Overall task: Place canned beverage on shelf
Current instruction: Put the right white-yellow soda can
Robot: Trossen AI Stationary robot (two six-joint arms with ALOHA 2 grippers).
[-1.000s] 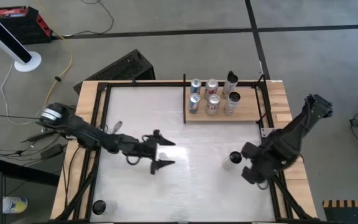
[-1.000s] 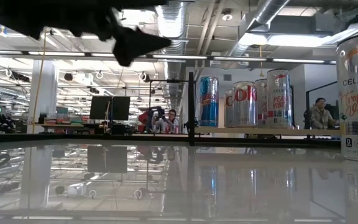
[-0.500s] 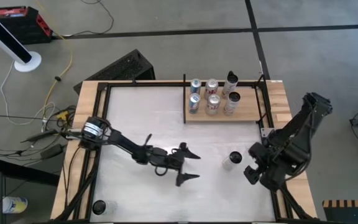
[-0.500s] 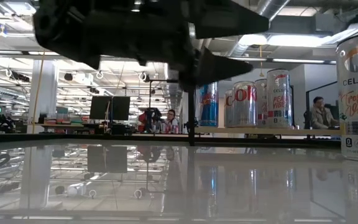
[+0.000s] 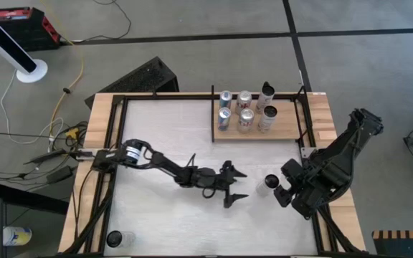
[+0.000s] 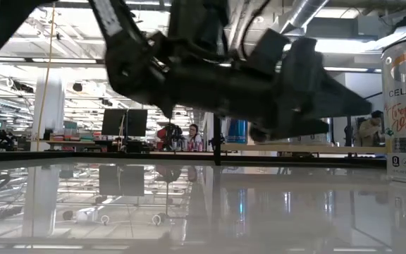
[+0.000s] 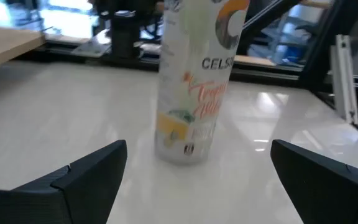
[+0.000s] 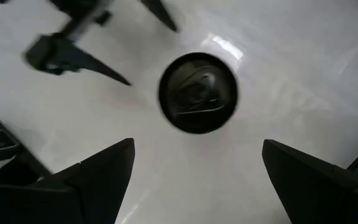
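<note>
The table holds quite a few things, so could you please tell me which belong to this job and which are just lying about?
Job: Celsius can; shelf; left claw, open, facing the can; right claw, open, beside it.

Lying about: six cans already on the shelf; dark can at the table's near-left corner.

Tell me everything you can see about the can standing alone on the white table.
The can is tall and slim, white, lettered CELSIUS with orange and green print and a dark top. It looks like metal. It stands upright on the glossy table, right of centre, apart from the cans on the shelf. Nothing grips it: the left gripper is open, just short of it, and the right gripper hangs open above.
</note>
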